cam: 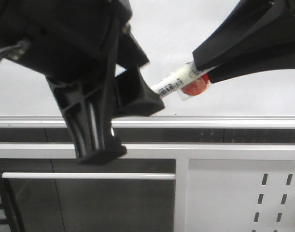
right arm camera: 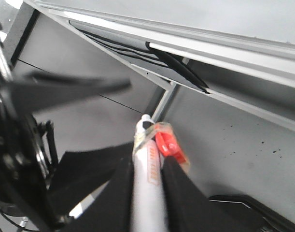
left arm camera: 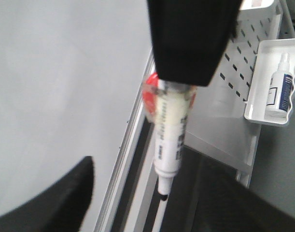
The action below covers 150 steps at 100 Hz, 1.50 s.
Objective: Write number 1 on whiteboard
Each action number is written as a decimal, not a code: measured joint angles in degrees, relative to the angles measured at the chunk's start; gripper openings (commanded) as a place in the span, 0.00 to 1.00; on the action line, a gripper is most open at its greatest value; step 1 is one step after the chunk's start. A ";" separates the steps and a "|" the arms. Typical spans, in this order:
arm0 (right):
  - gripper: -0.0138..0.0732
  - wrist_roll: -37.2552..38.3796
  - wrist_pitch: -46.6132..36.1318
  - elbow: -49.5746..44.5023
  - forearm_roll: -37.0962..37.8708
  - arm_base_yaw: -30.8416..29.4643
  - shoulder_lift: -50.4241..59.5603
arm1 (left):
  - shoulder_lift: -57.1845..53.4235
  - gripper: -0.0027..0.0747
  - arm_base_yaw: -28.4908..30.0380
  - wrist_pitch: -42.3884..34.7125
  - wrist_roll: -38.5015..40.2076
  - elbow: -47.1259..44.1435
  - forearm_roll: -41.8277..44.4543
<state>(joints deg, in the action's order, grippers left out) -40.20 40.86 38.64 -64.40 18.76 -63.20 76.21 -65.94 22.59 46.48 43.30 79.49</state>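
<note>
The whiteboard point(cam: 186, 29) fills the back, above its silver rail point(cam: 224, 121); it also shows in the left wrist view point(left arm camera: 55, 87). No number 1 shows on it. My right gripper point(cam: 205, 67) is shut on a white marker pen point(cam: 172, 83) with a barcode label and a red tag point(cam: 194, 86). It holds the pen slanted in front of the board. The pen's black tip point(left arm camera: 162, 195) is bare. My left gripper point(cam: 123, 126) is open, its fingers point(left arm camera: 65, 203) wide apart on either side of the tip without touching it. In the right wrist view the pen point(right arm camera: 147, 183) sits between shut jaws.
A white metal panel with slotted holes point(cam: 244, 193) stands below the rail. A white tray point(left arm camera: 270, 96) holding a small spray bottle point(left arm camera: 280, 84) hangs on that panel. A dark opening point(cam: 89, 203) with a white bar lies at the lower left.
</note>
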 measured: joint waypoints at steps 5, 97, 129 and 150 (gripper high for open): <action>0.07 -0.92 -0.24 0.00 0.15 0.00 -0.09 | -0.87 0.92 -0.14 1.29 0.39 0.00 -0.97; 0.09 -28.07 -30.38 -15.20 0.11 10.39 26.50 | -26.55 0.33 -12.47 28.66 23.68 -6.59 -12.78; 0.09 -29.22 -53.76 -17.71 -1.01 27.55 26.62 | -26.55 0.01 -12.47 28.75 26.93 -7.60 -11.04; 0.09 -29.29 -67.48 -20.17 -1.41 36.85 25.93 | -26.55 0.01 -12.47 28.75 28.51 -8.32 -11.04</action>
<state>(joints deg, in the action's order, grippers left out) -69.50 -26.62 18.46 -65.81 55.61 -37.27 49.66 -78.42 51.34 74.99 34.98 68.45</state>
